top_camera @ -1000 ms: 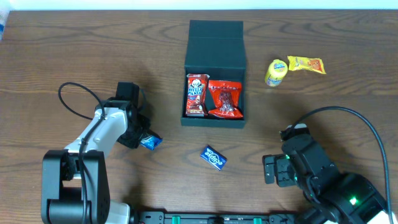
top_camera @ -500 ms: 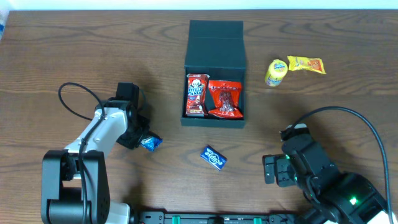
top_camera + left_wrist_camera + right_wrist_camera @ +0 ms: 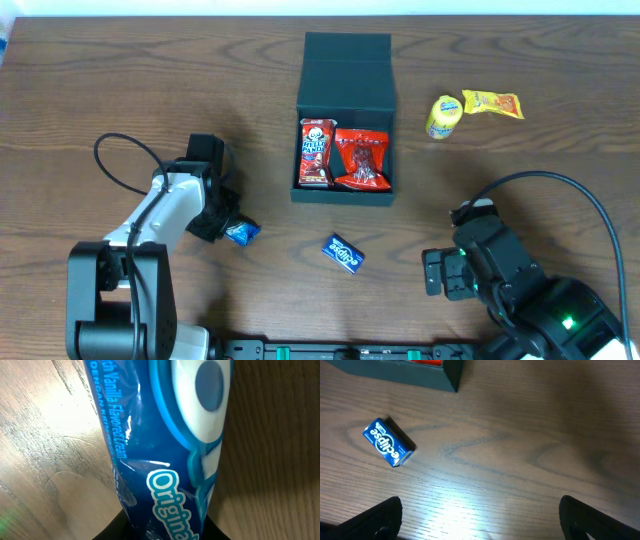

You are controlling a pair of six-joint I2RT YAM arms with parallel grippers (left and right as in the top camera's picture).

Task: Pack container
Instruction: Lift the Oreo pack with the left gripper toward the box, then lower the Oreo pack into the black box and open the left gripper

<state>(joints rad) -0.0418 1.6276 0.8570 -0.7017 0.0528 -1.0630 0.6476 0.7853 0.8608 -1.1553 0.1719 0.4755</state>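
Observation:
The dark teal container (image 3: 345, 62) stands open at the table's middle back, lid flap folded back; its corner shows in the right wrist view (image 3: 447, 375). Inside lie a red-white snack packet (image 3: 315, 152) and a red packet (image 3: 361, 160). My left gripper (image 3: 228, 228) is shut on a blue cookie packet (image 3: 241, 232), which fills the left wrist view (image 3: 165, 445) between the jaws, low over the table left of the container. My right gripper (image 3: 436, 272) is open and empty at the front right, its fingertips apart in the right wrist view (image 3: 480, 515).
A blue gum box (image 3: 343, 253) lies in front of the container, also in the right wrist view (image 3: 388, 441). A yellow round snack (image 3: 444, 116) and a yellow-orange packet (image 3: 493, 103) lie at the back right. A black cable loops beside the left arm (image 3: 115, 160).
The left gripper and the blue cookie packet shifted very slightly. The right arm has not moved.

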